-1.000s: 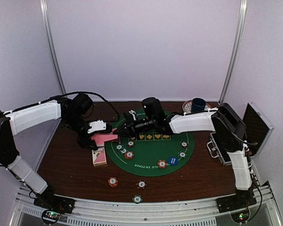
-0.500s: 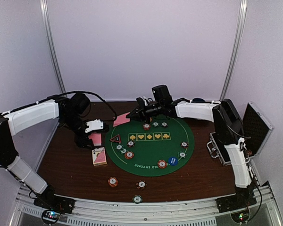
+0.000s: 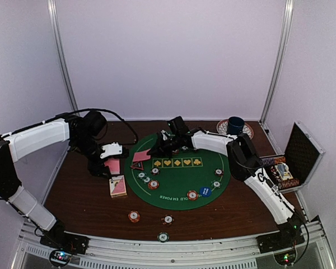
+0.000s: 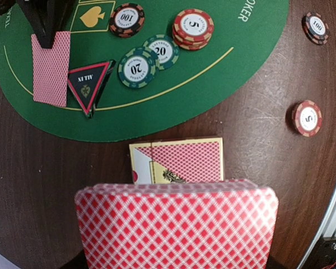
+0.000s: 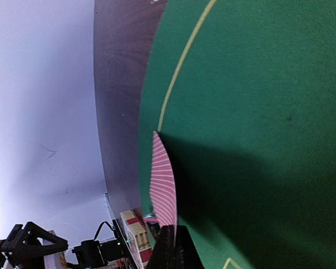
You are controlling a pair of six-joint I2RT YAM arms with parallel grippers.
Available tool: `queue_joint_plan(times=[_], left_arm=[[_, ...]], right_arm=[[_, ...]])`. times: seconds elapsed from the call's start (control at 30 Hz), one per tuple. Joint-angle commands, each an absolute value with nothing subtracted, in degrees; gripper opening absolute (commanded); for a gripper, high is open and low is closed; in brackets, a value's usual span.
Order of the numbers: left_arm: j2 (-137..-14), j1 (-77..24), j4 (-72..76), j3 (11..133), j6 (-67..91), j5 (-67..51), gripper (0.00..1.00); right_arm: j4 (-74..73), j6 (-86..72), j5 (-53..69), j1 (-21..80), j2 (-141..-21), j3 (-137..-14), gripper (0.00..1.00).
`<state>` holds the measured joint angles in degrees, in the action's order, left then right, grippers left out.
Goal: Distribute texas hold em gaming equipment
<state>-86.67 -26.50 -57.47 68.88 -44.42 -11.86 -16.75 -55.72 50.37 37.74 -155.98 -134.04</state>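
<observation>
My left gripper (image 3: 108,161) is shut on a deck of pink-backed cards (image 4: 176,224), held above the brown table left of the green mat (image 3: 182,178); its fingers are hidden behind the deck. My right gripper (image 3: 155,149) is shut on one pink-backed card (image 3: 141,156), whose far end rests on the mat's left edge. In the right wrist view the card (image 5: 163,185) bows between the fingertips (image 5: 168,252). The red-black triangle marker (image 4: 89,83) lies beside that card (image 4: 50,67). Green, dark and red chips (image 4: 157,45) lie close by.
A card box (image 3: 118,186) lies under the deck. More chips and a blue disc (image 3: 205,191) sit on the mat's near side, and three chips (image 3: 134,216) lie on the table in front. A blue cup (image 3: 235,124) stands at the back right. An open black case (image 3: 302,151) is at the right edge.
My right gripper took a card from the deck, lifted it toward the mat's back, and has now brought it down onto the mat's left edge beside the triangle marker. The left arm barely moved.
</observation>
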Motion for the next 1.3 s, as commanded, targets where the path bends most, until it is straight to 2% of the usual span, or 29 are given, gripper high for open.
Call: queue_joint_plan(times=[0.0,0.33,0.43,0.63,0.8,1.0,1.27], left_arm=[[-85.0,-26.2,-57.6,69.5,-43.8,-13.4,0.00],[-85.4,-26.2,-58.1,69.9,-43.9,-13.6,0.00],[-85.4,-26.2,-58.1,70.1,-43.6,-13.5,0.00],[-85.6,-26.2,-58.5,70.8,-43.0,-13.5,0.00],[-85.6,-26.2,-58.4,71.2,-42.8,-13.4,0.00],[-85.6,-26.2,-58.5,72.0,-42.3,-13.5,0.00],[-86.6,-26.2,-58.5,74.7,-40.2,-14.5,0.00]], right_arm=[[-15.1,-57.1,48.0,38.2,-159.0,-138.3,0.01],[-17.1,-54.3,47.3,38.8,-158.0,-138.7,0.38],[-17.0,-53.2,47.5,38.9,-155.4,-137.3,0.44],[-19.9,-50.2,47.0,39.5,-150.9,-135.8,0.61],[-20.1,-48.0,45.7,40.0,-145.1,-130.9,0.69],[-16.8,-47.7,45.2,41.1,-136.3,-121.4,0.71],[0.3,-56.5,48.8,45.9,-126.1,-103.1,0.81]])
